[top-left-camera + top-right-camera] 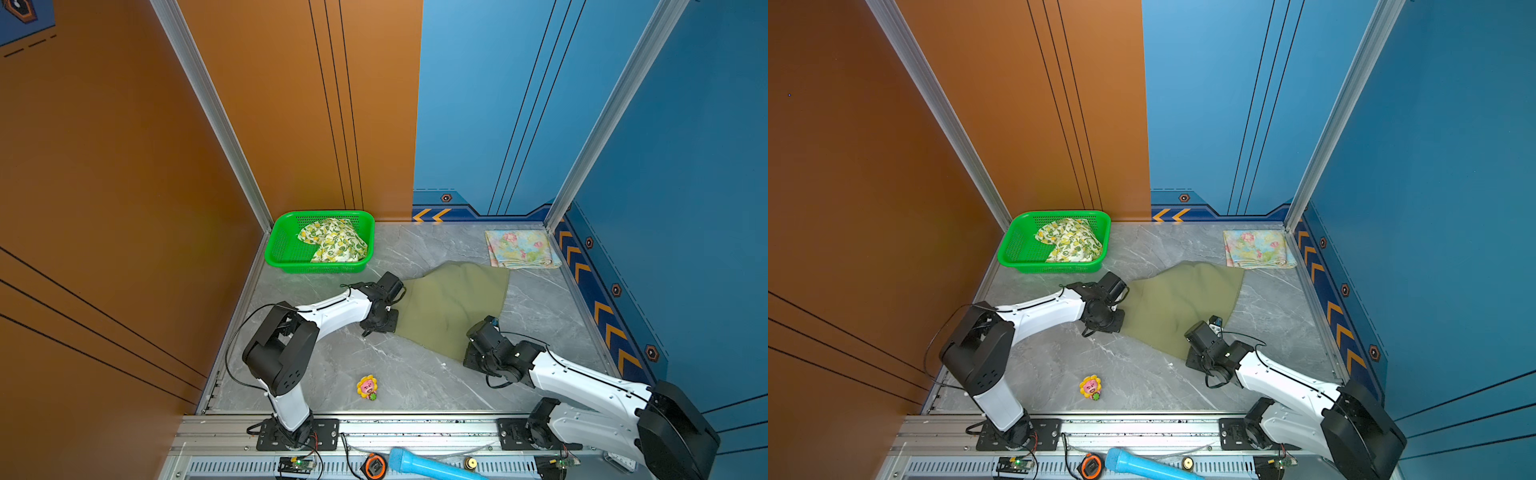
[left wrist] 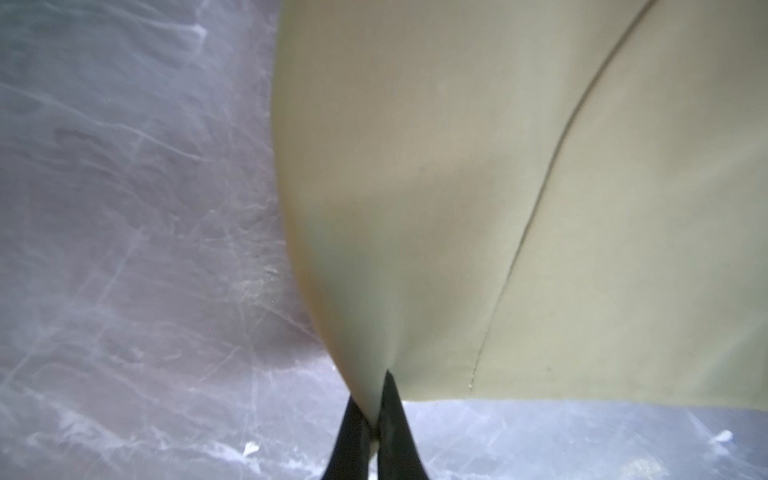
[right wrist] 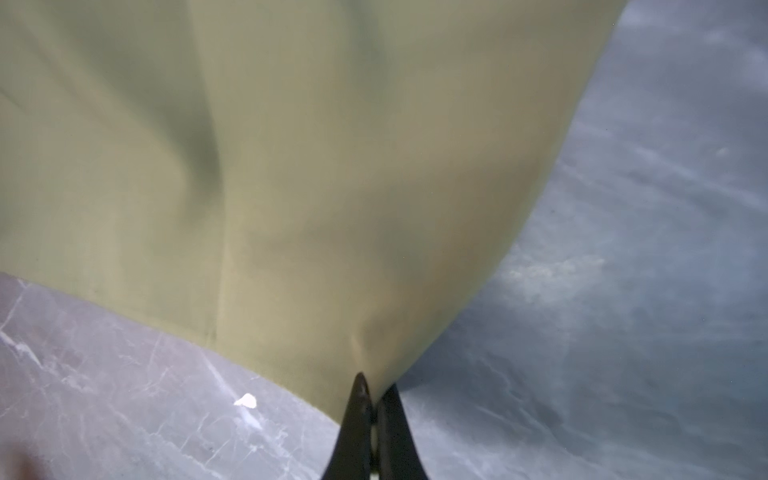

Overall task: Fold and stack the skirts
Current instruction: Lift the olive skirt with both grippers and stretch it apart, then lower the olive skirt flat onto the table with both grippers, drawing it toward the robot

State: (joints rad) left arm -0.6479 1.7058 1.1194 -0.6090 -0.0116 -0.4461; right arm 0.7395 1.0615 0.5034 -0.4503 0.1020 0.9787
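Note:
An olive green skirt (image 1: 449, 307) (image 1: 1179, 307) lies spread across the middle of the grey marble table. My left gripper (image 1: 397, 309) (image 2: 376, 399) is shut on its left edge, with cloth pinched between the black fingers. My right gripper (image 1: 482, 332) (image 3: 374, 390) is shut on the skirt's near right corner, and the cloth (image 3: 291, 187) rises in a taut ridge from the jaws. A pastel floral skirt (image 1: 521, 248) (image 1: 1258, 248) lies folded at the back right corner. The lemon-print skirt (image 1: 334, 241) (image 1: 1069, 241) sits crumpled in the green basket (image 1: 278, 249).
The basket stands at the back left against the orange wall. A small sunflower toy (image 1: 367, 387) lies near the front edge. A blue cylinder (image 1: 428, 463) and an orange tape measure (image 1: 375, 465) rest on the front rail. Walls close in the left, back and right.

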